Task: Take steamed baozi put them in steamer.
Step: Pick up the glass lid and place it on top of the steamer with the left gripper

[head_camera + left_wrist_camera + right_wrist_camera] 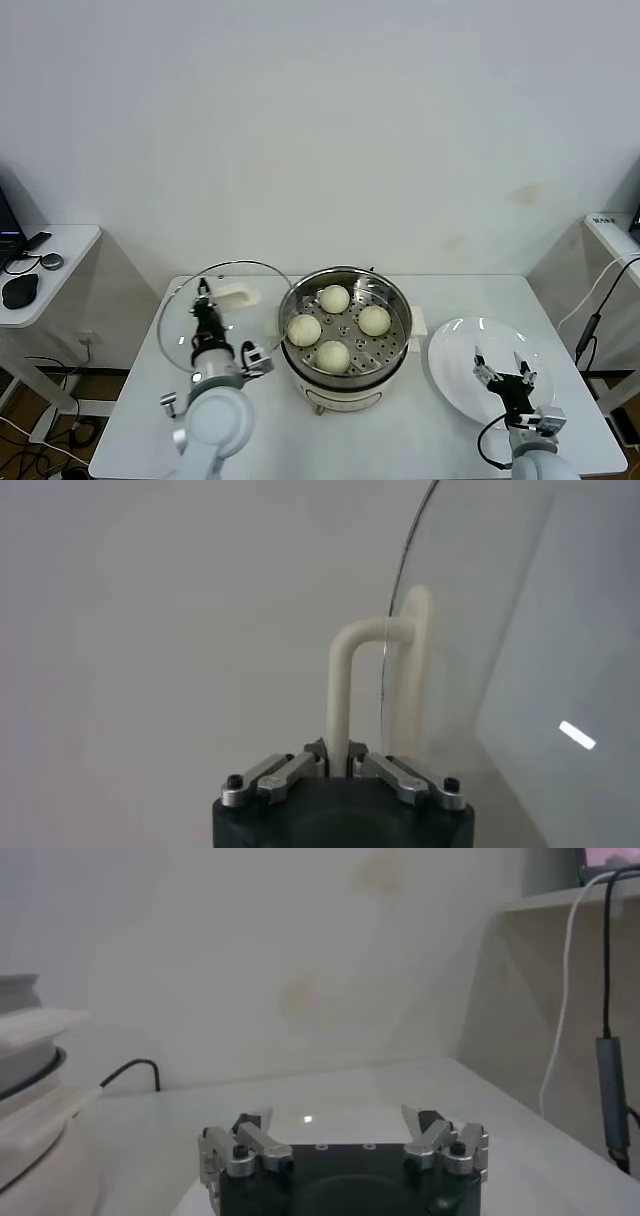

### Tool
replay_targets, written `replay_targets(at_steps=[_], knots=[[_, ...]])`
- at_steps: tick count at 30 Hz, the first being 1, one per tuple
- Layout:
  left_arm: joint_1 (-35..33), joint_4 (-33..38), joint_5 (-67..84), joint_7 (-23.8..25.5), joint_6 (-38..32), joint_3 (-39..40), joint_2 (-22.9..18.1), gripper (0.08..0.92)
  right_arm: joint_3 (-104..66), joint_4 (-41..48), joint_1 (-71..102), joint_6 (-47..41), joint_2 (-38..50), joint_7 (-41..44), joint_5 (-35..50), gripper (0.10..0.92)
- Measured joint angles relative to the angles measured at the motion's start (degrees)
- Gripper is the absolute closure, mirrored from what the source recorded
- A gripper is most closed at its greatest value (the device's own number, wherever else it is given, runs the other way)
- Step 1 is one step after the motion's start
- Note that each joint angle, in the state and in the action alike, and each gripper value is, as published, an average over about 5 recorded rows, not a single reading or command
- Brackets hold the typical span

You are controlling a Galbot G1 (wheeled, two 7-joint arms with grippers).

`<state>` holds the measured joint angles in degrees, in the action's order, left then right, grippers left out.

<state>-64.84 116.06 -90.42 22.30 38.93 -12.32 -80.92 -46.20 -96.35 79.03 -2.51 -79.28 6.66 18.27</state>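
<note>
— Where are the baozi (334,325)?
— All four sit on the perforated tray inside the steamer (394,345), mid-table.
— And the lid?
— The glass lid (222,312) is held up in the air left of the steamer, its white handle pinched by the left gripper (205,304).
— The other arm?
— The right gripper (503,372) hovers, fingers spread, over the empty white plate (455,370).

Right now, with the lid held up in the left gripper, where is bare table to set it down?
Left gripper holds the glass lid by its handle. Bare table lies in front of the steamer, and between it and the white plate. All four baozi fill the steamer. Right gripper, open, is over the plate.
</note>
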Motion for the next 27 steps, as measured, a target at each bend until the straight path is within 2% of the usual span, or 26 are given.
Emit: replay_targets(at_steps=[17, 27], knots=[[9.7, -6.7, 0.7, 1.6, 0.6, 15.8, -7.2, 0.828, -1.3, 0.7, 0.1, 0.2, -1.0, 0.0, -1.5, 0.203], [11.2, -10.3, 1.3, 0.6, 0.8, 20.1, -9.3, 0.828, -2.1, 0.7, 0.1, 0.4, -1.3, -0.1, -1.8, 0.203]])
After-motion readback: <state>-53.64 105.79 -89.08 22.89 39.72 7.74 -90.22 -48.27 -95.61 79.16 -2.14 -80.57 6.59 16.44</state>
